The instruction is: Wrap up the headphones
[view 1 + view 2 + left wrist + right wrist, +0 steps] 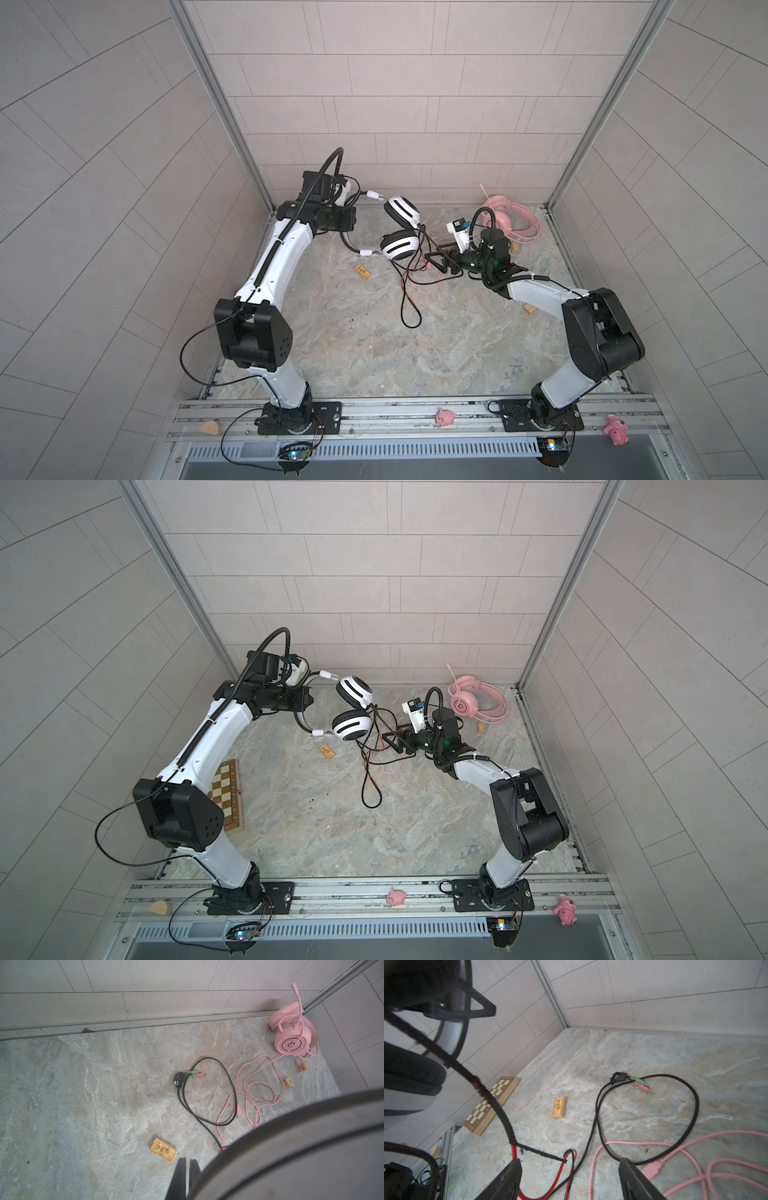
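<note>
Wrapping barely begun: both cables lie loose, no turn wound on either headset.

The left gripper is pinched tight, apparently on the black band of the white headset, whose cups hang just past its tips, clear of the table. The black cable drops from the cups and sprawls in an open loop below. The right gripper stands wide and grips nothing. That black cable passes between its jaws, with the pink cable just beside one of them. The pink headset lies behind it, past its wrist, untouched.
</note>
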`<state>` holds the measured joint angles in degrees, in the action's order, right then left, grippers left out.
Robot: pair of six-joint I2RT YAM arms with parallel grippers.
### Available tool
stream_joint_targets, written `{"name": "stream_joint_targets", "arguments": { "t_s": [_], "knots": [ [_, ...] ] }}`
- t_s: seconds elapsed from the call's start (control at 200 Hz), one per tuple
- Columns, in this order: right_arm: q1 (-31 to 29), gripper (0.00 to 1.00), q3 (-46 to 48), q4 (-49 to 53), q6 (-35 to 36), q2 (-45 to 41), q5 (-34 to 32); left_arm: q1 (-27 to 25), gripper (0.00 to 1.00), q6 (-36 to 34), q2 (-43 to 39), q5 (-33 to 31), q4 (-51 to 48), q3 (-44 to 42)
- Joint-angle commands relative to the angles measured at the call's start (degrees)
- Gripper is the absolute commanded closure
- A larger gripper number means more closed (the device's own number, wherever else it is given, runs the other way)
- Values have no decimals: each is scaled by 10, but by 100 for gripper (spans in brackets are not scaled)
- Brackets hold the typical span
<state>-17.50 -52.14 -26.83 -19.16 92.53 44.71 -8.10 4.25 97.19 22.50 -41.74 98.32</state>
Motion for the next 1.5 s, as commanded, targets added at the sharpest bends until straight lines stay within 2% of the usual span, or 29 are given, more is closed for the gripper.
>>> {"name": "stream_joint_targets", "arguments": {
  "t_s": [0.0, 0.195, 0.335, 0.435, 0.53, 0.645, 0.761, 0.836, 0.871, 0.926, 1.006, 1.096, 1.171, 1.336, 1.421, 1.496],
  "knots": [
    [-9, 25, -4, -41, -15, -23, 18, 0, 100, 17, -8, 25, 26, 1],
    [-13, 26, -2, -28, -7, -44, 13, -2, 100, 18, -2, 21, 25, -1],
    [-16, 27, -16, 11, 6, -48, -7, -9, 100, 20, 1, 46, 30, 0],
    [-21, 34, -22, 4, -11, -36, -30, -20, 100, 11, 2, 50, 29, 0],
    [-29, 41, -36, 1, -21, -16, -23, -24, 100, 11, 4, 54, 28, 0],
    [-42, 43, -48, 0, -25, 0, -25, -28, 100, 11, 8, 63, 29, 2],
    [-45, 58, -49, -21, -47, 12, -38, -31, 100, 8, 9, 60, 27, 2],
    [-44, 85, -51, -17, -53, 13, -58, -30, 100, 6, 8, 45, 22, 3],
    [-42, 94, -46, -14, -55, 8, -71, -30, 100, 7, 7, 24, 17, 4],
    [-34, 100, -36, -20, -60, -4, -89, -30, 100, 7, 5, -15, 10, 4],
    [-11, 100, -8, -40, -76, -30, -111, -23, 100, 10, 4, -73, -4, 7],
    [29, 100, 37, -81, -103, -71, -131, -4, 100, 35, 4, -125, -11, 5],
    [69, 100, 81, -121, -126, -111, -148, 29, 100, 86, -3, -158, -2, -7],
    [137, 100, 135, -85, -115, -191, -202, 132, 100, 165, -39, -106, 87, -76],
    [153, 100, 146, -58, -99, -219, -225, 172, 100, 191, -60, -102, 121, -103],
    [153, 100, 136, -27, -73, -222, -217, 195, 100, 210, -81, -90, 159, -131]
  ]
}}
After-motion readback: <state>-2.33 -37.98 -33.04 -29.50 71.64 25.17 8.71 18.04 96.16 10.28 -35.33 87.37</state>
